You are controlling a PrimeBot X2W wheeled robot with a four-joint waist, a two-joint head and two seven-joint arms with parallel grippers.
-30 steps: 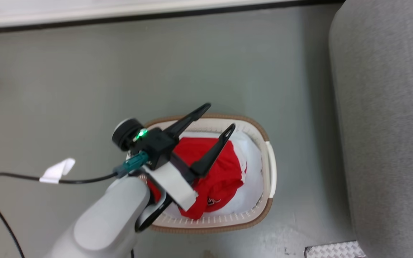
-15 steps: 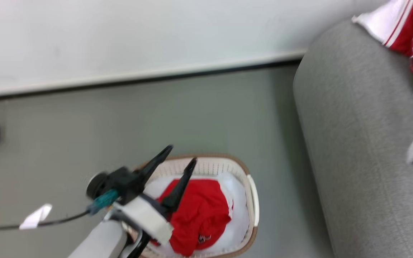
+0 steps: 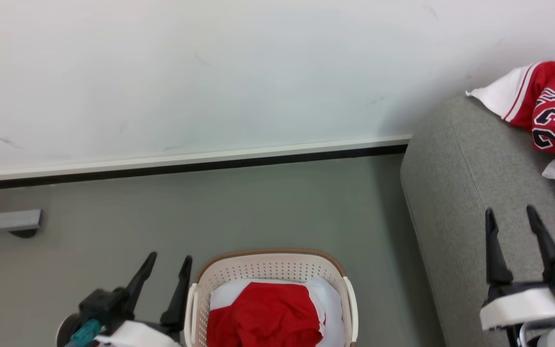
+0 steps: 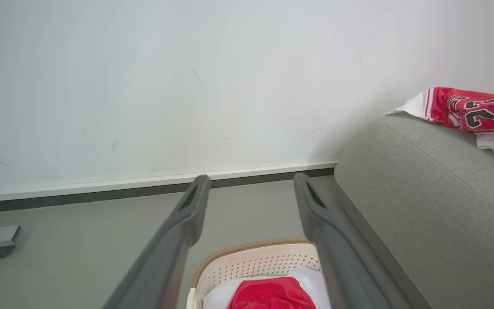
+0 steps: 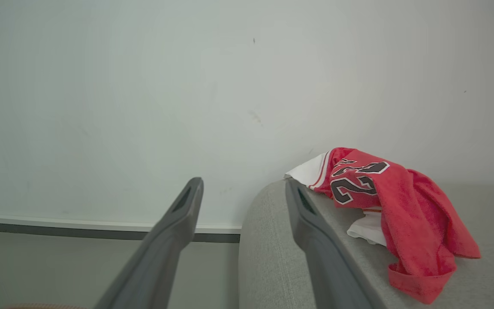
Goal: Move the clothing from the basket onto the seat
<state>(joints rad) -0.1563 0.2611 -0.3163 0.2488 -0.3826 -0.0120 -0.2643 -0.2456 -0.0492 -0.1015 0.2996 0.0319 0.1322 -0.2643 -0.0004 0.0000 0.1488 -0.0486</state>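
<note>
There is plenty of bare grey-green floor across the middle of the head view, bounded above by the white skirting board with its dark strip at the foot of the wall. A small grey block sits at the left edge of the frame, near the skirting. At the right stands the seat, with a rounded edge and a seam running down it. A narrow strip of floor separates that edge from the basket, which stands at the bottom centre with its brown rim curving towards the wall.

The left jaws stand wide apart at the lower left, fingers pointing up the frame and holding nothing. The finger nearer the basket is just beside its left wall, and I cannot tell whether it touches. In the left wrist view, floor, skirting and the basket's far rim show through the gap between the fingers. The right jaws are likewise wide apart and empty at the lower right. Their fingers are over the seat's grey fabric, short of the red jersey.

In the basket lies crumpled red clothing on a plain white sheet that shows round its edges. The jersey, with a black-and-white "23" and white trim, lies bunched on the seat at the upper right, close to the wall and well apart from the basket
</note>
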